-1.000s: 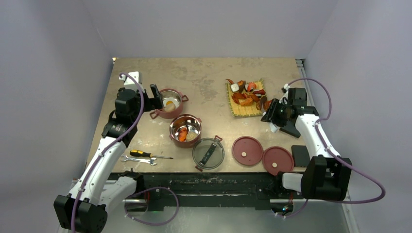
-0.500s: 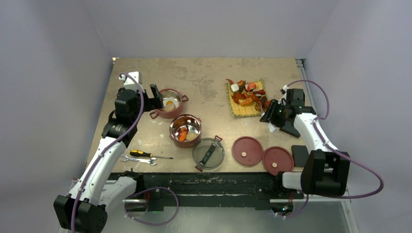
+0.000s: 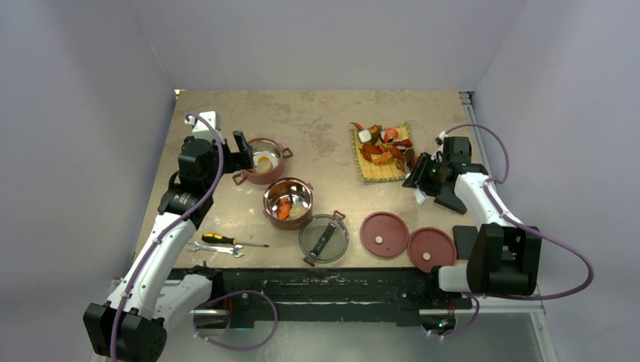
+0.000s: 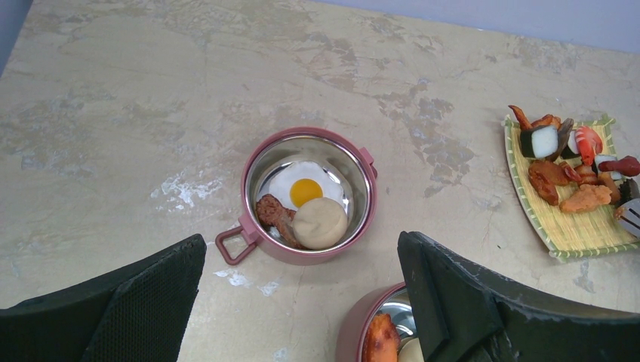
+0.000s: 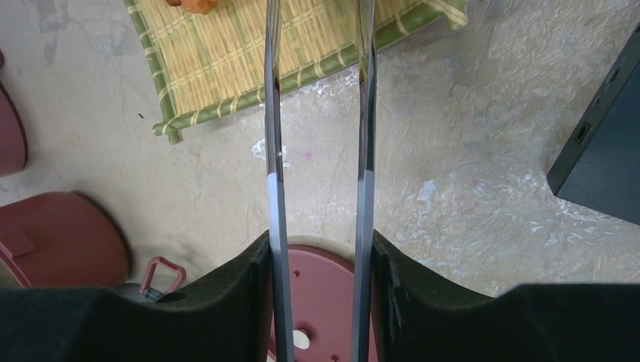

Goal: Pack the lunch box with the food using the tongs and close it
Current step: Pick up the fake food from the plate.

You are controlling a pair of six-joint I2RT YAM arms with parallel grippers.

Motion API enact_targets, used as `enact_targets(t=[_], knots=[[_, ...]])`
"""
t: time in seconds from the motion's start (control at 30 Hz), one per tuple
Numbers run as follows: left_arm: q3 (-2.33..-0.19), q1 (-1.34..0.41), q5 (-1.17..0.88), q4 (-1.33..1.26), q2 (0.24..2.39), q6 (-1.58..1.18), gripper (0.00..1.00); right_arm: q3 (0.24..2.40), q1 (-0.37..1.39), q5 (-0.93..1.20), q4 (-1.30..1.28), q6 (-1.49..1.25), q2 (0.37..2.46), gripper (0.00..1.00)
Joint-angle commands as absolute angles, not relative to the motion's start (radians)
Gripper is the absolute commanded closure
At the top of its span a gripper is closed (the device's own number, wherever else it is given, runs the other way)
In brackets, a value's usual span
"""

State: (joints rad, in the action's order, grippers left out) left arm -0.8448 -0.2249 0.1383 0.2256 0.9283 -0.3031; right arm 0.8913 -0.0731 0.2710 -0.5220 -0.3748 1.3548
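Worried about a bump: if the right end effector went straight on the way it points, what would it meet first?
Probably the woven mat: the tongs held in the right end effector reach over its near edge. Height above it is unclear.

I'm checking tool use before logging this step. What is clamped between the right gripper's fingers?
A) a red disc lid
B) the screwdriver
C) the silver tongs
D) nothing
C: in the right wrist view, the right gripper presses from both sides on the two thin arms of the silver tongs, which reach out toward the woven mat.
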Motion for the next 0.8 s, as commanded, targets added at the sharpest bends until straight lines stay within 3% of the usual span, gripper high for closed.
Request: enact_targets(t=[0.0, 0.13, 0.47, 0.77], knots=[[-0.858, -0.230, 0.150, 0.206, 0.914, -0.296, 0.01, 0.885, -0.077, 0.239, -0.453, -0.399, 1.363, 0.54], [-0.858, -0.230, 0.153, 0.207, 0.913, -0.295, 0.01, 0.881, -0.077, 0.220, -0.444, -0.405, 1.369, 0.61], [-0.858, -0.230, 0.153, 0.207, 0.914, -0.296, 0.01, 0.882, -0.077, 0.208, -0.481, -0.408, 1.291, 0.99], [-0.857, -0.230, 0.150, 0.206, 0.914, -0.296, 0.01, 0.905, -0.077, 0.226, -0.535, -0.400, 1.215, 1.00]])
